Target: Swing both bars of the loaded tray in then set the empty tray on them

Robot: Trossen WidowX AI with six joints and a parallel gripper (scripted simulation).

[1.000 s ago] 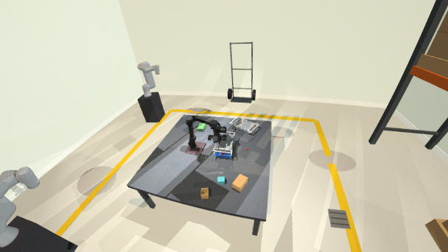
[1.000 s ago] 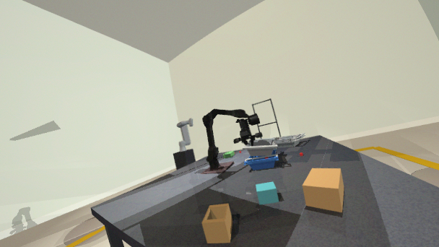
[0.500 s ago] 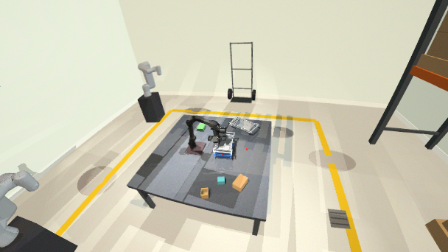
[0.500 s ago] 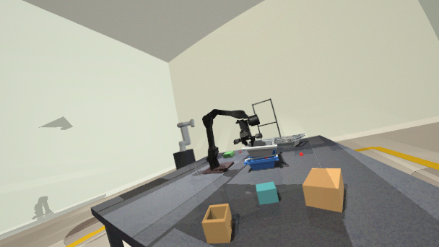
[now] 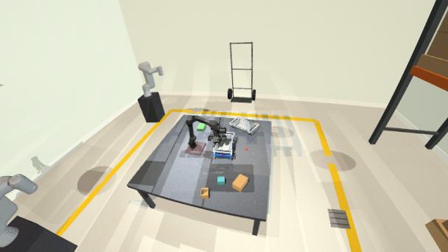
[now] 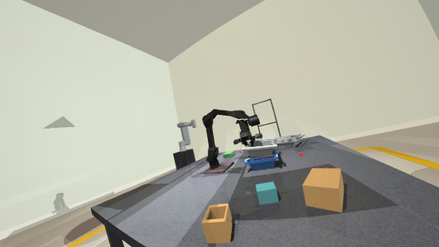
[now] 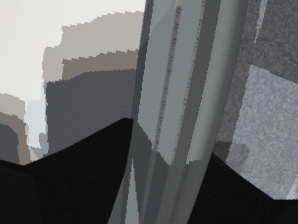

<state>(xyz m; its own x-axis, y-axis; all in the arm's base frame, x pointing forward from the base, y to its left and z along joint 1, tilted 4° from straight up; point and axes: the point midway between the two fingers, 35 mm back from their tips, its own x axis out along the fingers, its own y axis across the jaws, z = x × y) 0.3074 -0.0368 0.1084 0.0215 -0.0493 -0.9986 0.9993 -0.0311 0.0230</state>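
The loaded tray (image 5: 224, 156) (image 6: 263, 165) is blue and stands on the table beside the arm's base. A little red shows at its near side; the rest of its load is hidden. The empty grey tray (image 5: 223, 149) (image 6: 261, 152) is right above it, roughly level, with its underside close to the blue rim. Whether they touch cannot be told. My gripper (image 5: 218, 141) (image 6: 249, 144) (image 7: 150, 132) is shut on the grey tray's wall, on the side toward the arm's base; the ribbed grey wall runs between the dark fingers in the wrist view. The wire bars cannot be made out clearly.
Another grey wire-barred tray (image 5: 244, 125) (image 6: 289, 140) lies at the back. A green block (image 5: 200, 127) (image 6: 228, 154) is behind the arm's base. A teal block (image 5: 221, 180) (image 6: 267, 193), an orange block (image 5: 240, 183) (image 6: 323, 189) and an open orange box (image 5: 204, 193) (image 6: 217, 227) stand in front.
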